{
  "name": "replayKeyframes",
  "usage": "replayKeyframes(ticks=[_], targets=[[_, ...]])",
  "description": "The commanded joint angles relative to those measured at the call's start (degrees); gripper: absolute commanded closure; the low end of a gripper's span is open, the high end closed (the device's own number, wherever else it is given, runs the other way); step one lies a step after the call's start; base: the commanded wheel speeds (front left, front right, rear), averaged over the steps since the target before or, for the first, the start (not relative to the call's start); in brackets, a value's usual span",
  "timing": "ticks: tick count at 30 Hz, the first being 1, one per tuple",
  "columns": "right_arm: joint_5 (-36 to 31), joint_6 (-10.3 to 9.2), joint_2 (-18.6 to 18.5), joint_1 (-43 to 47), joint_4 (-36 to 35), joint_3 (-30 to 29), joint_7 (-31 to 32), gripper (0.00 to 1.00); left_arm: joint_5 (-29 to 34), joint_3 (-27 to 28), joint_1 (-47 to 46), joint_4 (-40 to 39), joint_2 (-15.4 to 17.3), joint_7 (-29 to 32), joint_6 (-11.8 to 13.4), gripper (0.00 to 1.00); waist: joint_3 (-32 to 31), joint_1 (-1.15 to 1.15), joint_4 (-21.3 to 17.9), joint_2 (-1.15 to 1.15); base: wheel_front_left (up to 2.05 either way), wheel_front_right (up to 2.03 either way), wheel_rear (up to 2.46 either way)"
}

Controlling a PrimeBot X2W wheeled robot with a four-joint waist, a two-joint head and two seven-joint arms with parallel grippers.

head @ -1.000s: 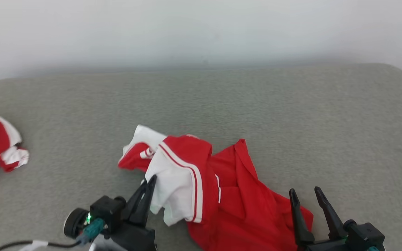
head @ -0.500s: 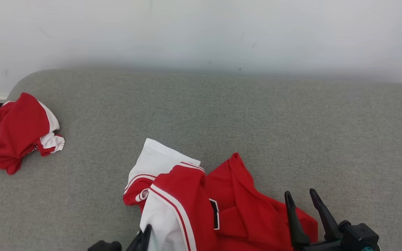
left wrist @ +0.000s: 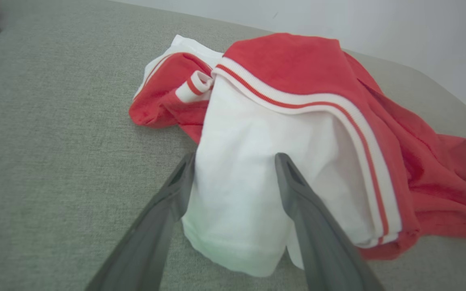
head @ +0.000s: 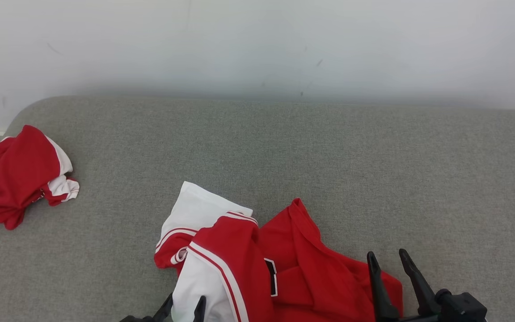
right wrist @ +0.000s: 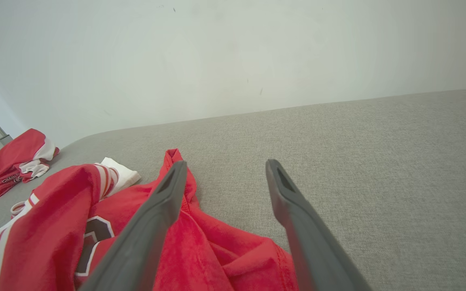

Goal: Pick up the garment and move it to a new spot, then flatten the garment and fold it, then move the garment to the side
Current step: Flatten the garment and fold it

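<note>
A: At the near edge of the grey woven cushion (head: 329, 156) lies the crumpled red-and-white jersey garment (head: 239, 268), heaped with its white panel on top. How do the claws stand?

B: The left gripper (left wrist: 235, 157) is spread wide, one finger on each side of the white panel, pinching nothing. The right gripper (right wrist: 225, 163) is also agape, hovering over the red hem and holding nothing.

A: So flattening looks like the step in hand?

B: I judge so. Each claw should take an outer edge, not the bunched middle, and the two should draw apart low over the cushion so the folded-over red layer unrolls.

A: Anything in the way?

B: A second red-and-white bundle of cloth (head: 20, 176) sits well apart at the far left corner. The white wall (head: 257, 40) borders the cushion's far edge, but the stretch of cushion between it and the garment gives room to spread.
</note>
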Motion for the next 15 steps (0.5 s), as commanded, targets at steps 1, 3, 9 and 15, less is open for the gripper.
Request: replayKeyframes(ticks=[1, 3, 9, 15], targets=[[-0.05, 0.08, 0.01, 0.52, -0.03, 0.07, -0.07, 0.00, -0.06, 0.21, 0.77, 0.11, 0.22, -0.42, 0.23, 0.13, 0.00, 0.00, -0.08, 0.00, 0.00, 0.00, 0.00], [-0.11, 0.08, 0.01, 0.53, -0.16, -0.11, -0.07, 0.00, -0.48, 0.53, 1.34, -0.14, 0.26, -0.53, 0.32, 0.82, 0.03, 0.00, -0.10, 0.00, 0.00, 0.00, 0.00], [-0.22, 0.08, 0.00, 1.16, -0.40, -0.58, -0.07, 0.00, 0.29, 0.59, 1.96, -1.15, 1.08, -0.65, 1.37, 1.00, 0.08, 0.00, 0.40, 0.00, 0.00, 0.00, 0.00], [-0.21, 0.08, 0.02, 0.57, -0.59, -0.90, -0.07, 0.00, -0.15, 2.10, 5.59, -7.48, 3.72, 1.32, 5.10, 1.00, 0.89, 0.00, 1.22, 0.00, 0.00, 0.00, 0.00]])
